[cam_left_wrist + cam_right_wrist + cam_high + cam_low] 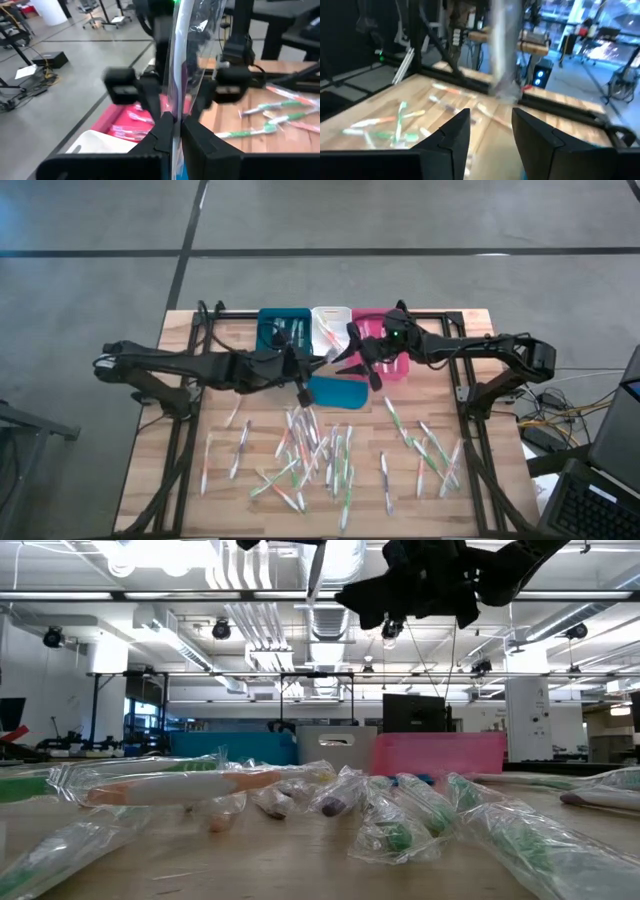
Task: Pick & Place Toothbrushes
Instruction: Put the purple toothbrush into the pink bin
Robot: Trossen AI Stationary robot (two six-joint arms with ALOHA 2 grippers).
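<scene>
Wooden tabletop (480, 330) w/ three bins along the far edge – teal bin (283, 328), white bin (329, 326), pink bin (380, 345). A few brushes are visible in the teal and pink ones, so some sorting is done. Most isn't: dozens of wrapped toothbrushes (320, 455) lie scattered across the near half, plus a flat teal piece (336, 391) just in front of the bins.

My left gripper (173, 122) is clenched on one wrapped toothbrush (179, 65), held upright above the table near the bins. My right gripper (490, 122) sits just across from it, jaws parted, holding nothing – the brush blurs right ahead of them. Looks like a handover mid-air, imo. Rough est: early stage, bulk of pile left.
</scene>
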